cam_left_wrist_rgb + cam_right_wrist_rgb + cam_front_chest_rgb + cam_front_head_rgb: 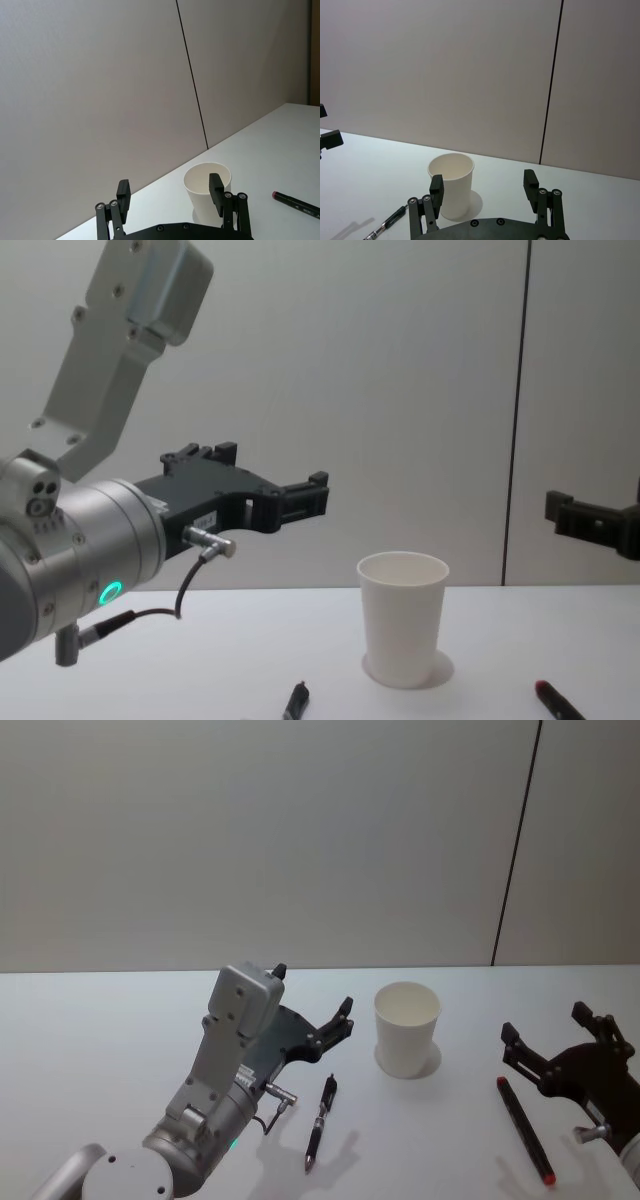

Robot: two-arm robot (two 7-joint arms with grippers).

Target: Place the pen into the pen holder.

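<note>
Standing upright on the white desk (100, 1040), the pen holder (407, 1028) is a plain white paper cup, tapered, with a rolled rim. A black pen (320, 1121) lies flat near its left side, a red-ended pen (524, 1128) farther off to its right. The left hand (314, 988) hovers by the black pen and the right hand (544, 1022) by the red-ended one, both spread wide, holding nothing.

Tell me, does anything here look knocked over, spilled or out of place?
Nothing stands out. The paper cup stands upright and looks empty. A black pen lies on the table to its left and a red-tipped pen to its right. The left gripper and right gripper are open, holding nothing.
</note>
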